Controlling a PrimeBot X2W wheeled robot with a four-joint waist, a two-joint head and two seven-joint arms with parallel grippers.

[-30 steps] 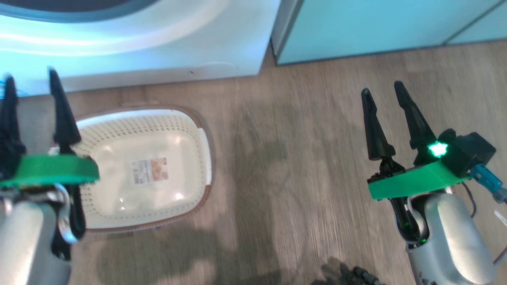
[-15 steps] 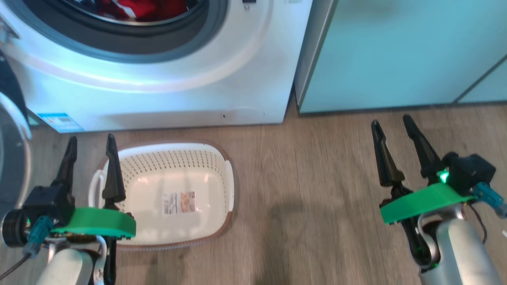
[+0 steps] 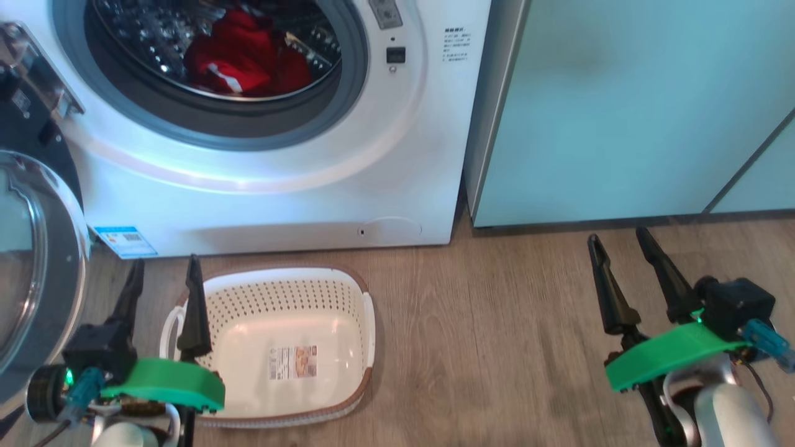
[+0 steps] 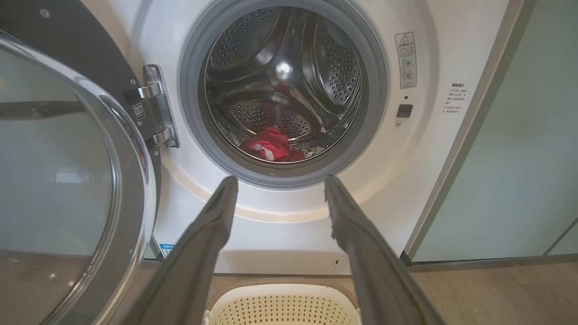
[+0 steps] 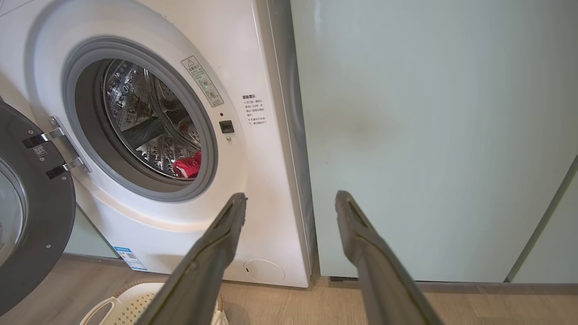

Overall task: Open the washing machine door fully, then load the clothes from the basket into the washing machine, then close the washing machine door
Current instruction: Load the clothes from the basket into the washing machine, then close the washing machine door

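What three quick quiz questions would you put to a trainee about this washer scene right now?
1. True or false: the washing machine door is shut.
2. Where are the clothes? A: in the drum of the washing machine; B: in the basket; C: draped over the door.
3. In a few words: judging by the basket, which task step is left?

Key
1. False: it stands swung open at the left.
2. A.
3. Closing the door. The basket holds no clothes, just its label sticker.
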